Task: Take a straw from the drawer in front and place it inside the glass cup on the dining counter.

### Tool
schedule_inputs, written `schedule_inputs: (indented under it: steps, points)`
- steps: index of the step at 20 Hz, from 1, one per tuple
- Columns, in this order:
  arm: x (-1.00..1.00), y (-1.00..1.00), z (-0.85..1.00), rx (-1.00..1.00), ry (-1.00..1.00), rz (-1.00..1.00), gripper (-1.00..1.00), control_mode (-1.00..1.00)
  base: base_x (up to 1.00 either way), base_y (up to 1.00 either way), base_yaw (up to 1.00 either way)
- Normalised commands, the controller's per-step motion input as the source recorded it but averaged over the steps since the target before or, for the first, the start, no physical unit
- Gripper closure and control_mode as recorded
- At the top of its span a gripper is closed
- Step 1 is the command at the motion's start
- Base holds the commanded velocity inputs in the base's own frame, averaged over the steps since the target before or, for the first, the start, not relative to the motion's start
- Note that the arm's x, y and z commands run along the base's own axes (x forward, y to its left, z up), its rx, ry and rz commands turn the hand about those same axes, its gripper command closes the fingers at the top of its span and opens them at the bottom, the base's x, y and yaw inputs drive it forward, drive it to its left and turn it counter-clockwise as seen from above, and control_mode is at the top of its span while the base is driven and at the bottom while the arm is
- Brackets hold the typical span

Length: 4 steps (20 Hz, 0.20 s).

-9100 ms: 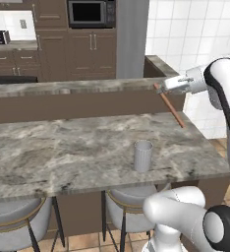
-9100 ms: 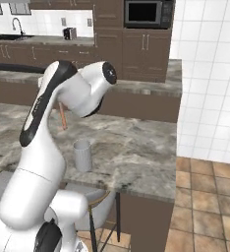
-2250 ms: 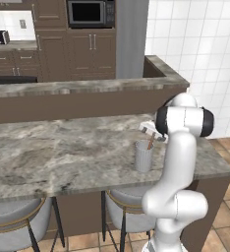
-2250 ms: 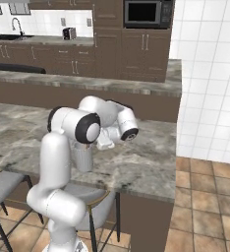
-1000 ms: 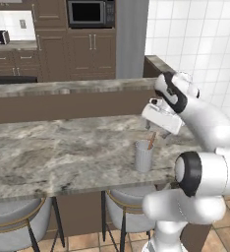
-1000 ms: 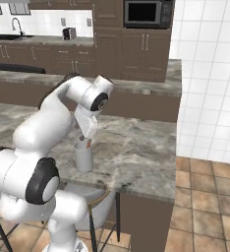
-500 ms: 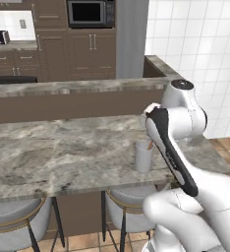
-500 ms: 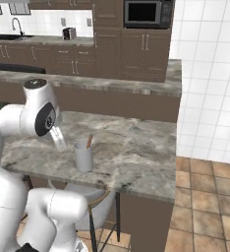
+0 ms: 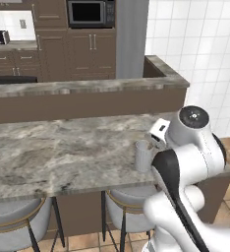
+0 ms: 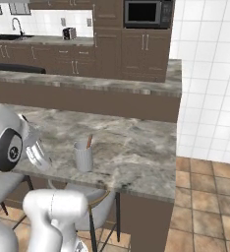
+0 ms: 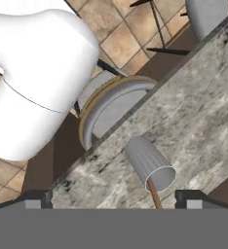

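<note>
The glass cup (image 10: 82,156) stands upright near the front edge of the dining counter (image 10: 136,142). The orange-tan straw (image 10: 89,141) leans inside it, its tip poking above the rim. In the hand view the cup (image 11: 147,160) lies just ahead of my gripper (image 11: 113,199), and the straw (image 11: 154,193) juts from its mouth towards me. The dark fingertips (image 11: 38,197) stand wide apart, open, touching neither cup nor straw. From the left base view, my white hand (image 9: 158,132) hovers just right of the cup (image 9: 143,156). The drawer is out of view.
Grey round stools (image 9: 18,221) (image 10: 95,197) are tucked under the counter's front overhang. A raised ledge (image 9: 77,88) runs along the counter's back. A white tiled wall (image 9: 200,49) closes the right side, above a tiled floor (image 10: 205,197).
The arm has folded back from above the cup, and the hand now hovers to one side, higher than the cup. The straw stays in the cup and the fingers stay apart.
</note>
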Motion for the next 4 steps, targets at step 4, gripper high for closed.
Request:
schedule_inputs:
  steps: [4]
  points:
    - [-0.5, 0.0, 0.39, 0.01, 0.14, 0.0, -1.0, -1.0, 0.0, 0.0, 0.0]
